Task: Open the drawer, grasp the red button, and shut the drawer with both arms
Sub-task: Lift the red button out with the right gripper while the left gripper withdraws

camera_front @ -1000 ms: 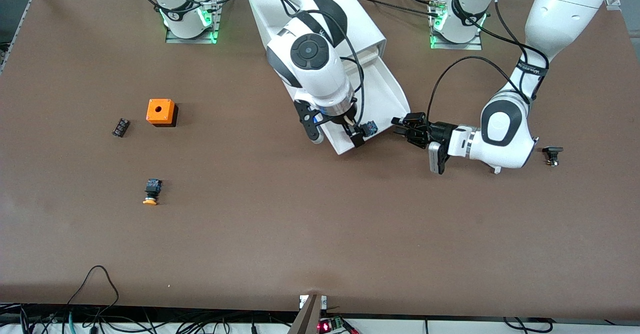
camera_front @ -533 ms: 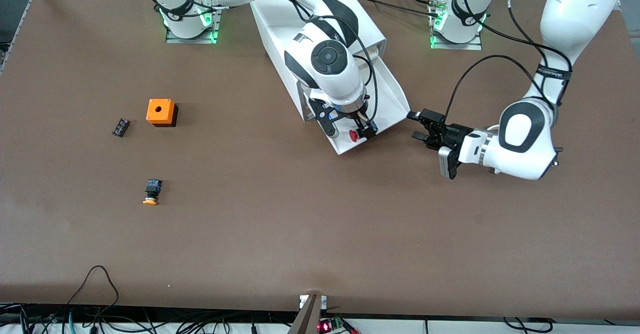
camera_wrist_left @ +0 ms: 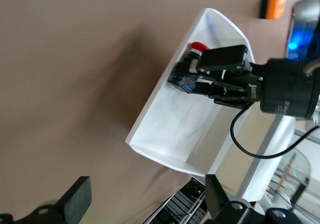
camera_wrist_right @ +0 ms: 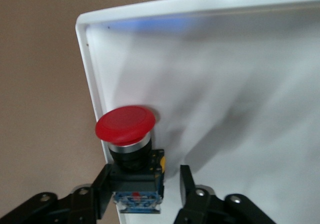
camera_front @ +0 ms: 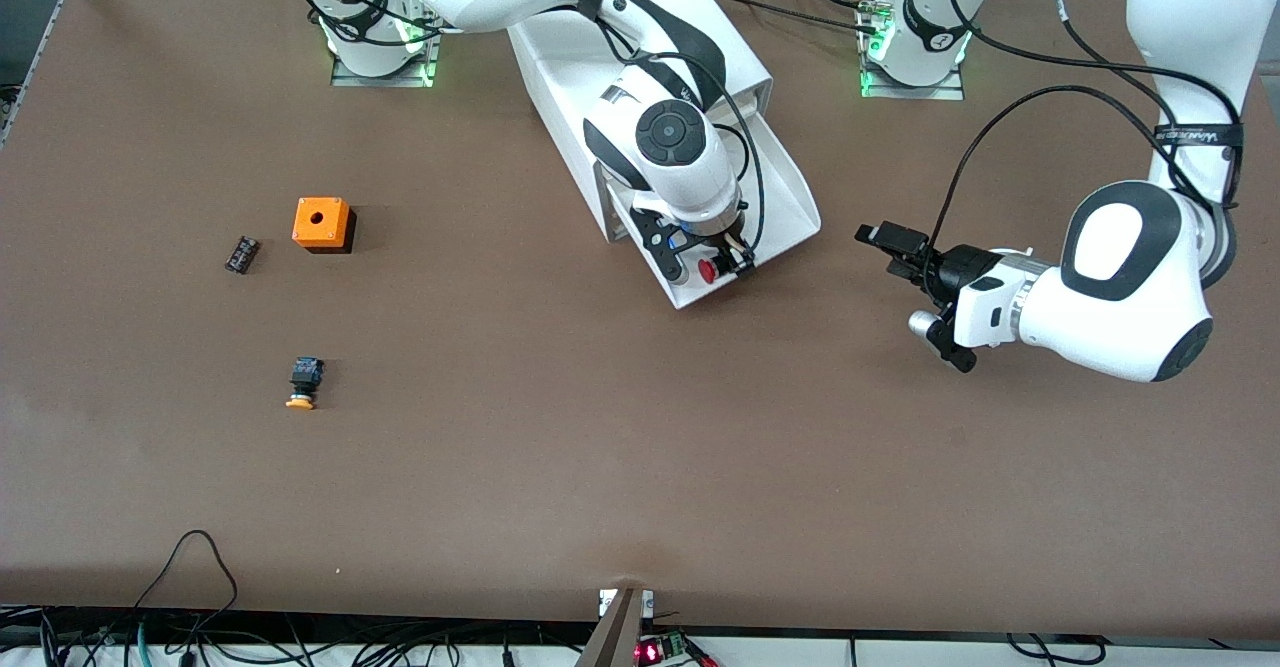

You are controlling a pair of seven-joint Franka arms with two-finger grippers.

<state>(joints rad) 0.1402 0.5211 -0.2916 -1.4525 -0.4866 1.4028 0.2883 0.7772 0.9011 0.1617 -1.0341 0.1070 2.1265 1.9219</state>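
The middle drawer (camera_front: 785,192) is pulled out of the white cabinet (camera_front: 735,47). My right gripper (camera_front: 712,267) is over the drawer's front corner, closing on the red-capped button (camera_front: 707,269). In the right wrist view the fingers (camera_wrist_right: 105,189) flank the button's black-and-blue body (camera_wrist_right: 135,169), just above the drawer's rim (camera_wrist_right: 95,84). The left wrist view shows the same gripper at the button (camera_wrist_left: 192,69) inside the drawer (camera_wrist_left: 170,134). My left gripper (camera_front: 885,252) is open and empty over bare table beside the drawer, toward the left arm's end. It also shows in the left wrist view (camera_wrist_left: 145,199).
An orange box with a hole (camera_front: 321,223), a small black part (camera_front: 240,254) and a yellow-orange-capped button (camera_front: 303,384) lie toward the right arm's end. The orange box also shows in the left wrist view (camera_wrist_left: 275,7). The left arm's big elbow hangs over the table at its own end.
My left gripper has drawn back from the drawer's front toward the left arm's end. My right gripper has turned over the drawer's corner, and the button's red cap now shows.
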